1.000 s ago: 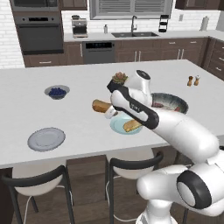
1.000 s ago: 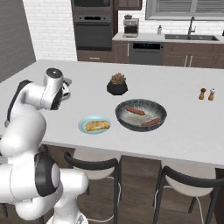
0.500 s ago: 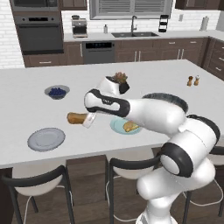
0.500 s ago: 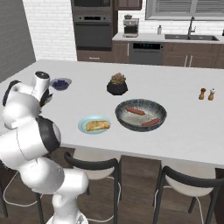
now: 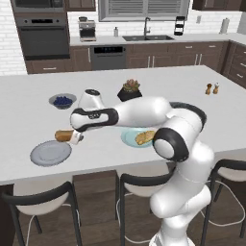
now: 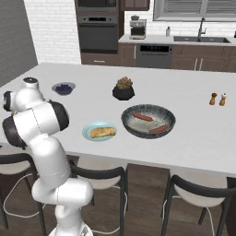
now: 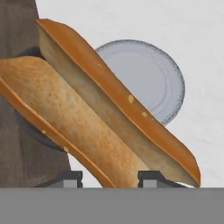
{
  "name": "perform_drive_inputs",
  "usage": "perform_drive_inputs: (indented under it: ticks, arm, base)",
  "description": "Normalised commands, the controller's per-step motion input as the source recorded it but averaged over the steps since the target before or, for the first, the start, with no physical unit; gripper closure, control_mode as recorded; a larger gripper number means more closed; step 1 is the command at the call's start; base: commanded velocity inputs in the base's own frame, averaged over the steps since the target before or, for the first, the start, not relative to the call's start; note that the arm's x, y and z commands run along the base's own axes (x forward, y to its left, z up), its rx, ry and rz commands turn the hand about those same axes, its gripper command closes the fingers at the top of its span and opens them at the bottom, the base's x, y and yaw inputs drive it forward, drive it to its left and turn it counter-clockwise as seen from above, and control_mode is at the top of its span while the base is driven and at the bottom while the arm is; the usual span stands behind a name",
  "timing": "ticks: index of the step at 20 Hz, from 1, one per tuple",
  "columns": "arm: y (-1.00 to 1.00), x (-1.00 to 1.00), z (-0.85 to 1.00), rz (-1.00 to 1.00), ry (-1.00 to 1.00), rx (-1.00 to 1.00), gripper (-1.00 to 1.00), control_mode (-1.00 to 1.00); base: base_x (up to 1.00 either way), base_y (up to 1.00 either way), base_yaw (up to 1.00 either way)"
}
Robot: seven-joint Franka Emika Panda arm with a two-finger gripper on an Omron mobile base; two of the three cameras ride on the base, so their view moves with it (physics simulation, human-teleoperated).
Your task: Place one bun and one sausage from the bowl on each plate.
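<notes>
Left base view, from the left: the grey plate point(image 5: 50, 153) lies bare near the front edge of the table point(image 5: 29, 115), and just beside it, up and to the right, the tool point(image 5: 75, 138) is clamped on a split bun point(image 5: 64, 135) that hangs short of the plate rather than over it. In the hand view that bun point(image 7: 100, 113) lies slantwise across the fingertips point(image 7: 70, 178), with the grey plate point(image 7: 153, 78) behind and off to one side — so a release now would likely drop it half on the rim or onto the table. The plate sits close to the edge, too; a rolling bun could go over. How deep the grip is I cannot tell. Further right, the teal plate point(image 5: 130, 138) already carries a bun point(image 5: 145, 137). In the right base view the speckled bowl point(image 6: 148, 120) holds two sausages point(image 6: 142, 116), both still to be moved.
</notes>
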Motion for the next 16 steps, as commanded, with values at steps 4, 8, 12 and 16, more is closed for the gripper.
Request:
perform_drive_inputs:
  ticks: [4, 8, 12, 16]
  arm:
    - [0.47, 0.34, -0.37, 0.0, 0.01, -0.1, 1.0, -1.0]
    - [0.5, 0.62, -0.37, 0.0, 0.0, -0.11, 1.0, -1.0]
    - [0.59, 0.58, -0.3, 0.0, 0.01, -0.07, -1.0, -1.0]
    - [0.1, 0.22, -0.03, -0.01, 0.0, -0.01, -1.0, -1.0]
  base:
    - [0.0, 0.0, 0.0]
    - [0.0, 0.0, 0.0]
    - [0.0, 0.0, 0.0]
    - [0.0, 0.0, 0.0]
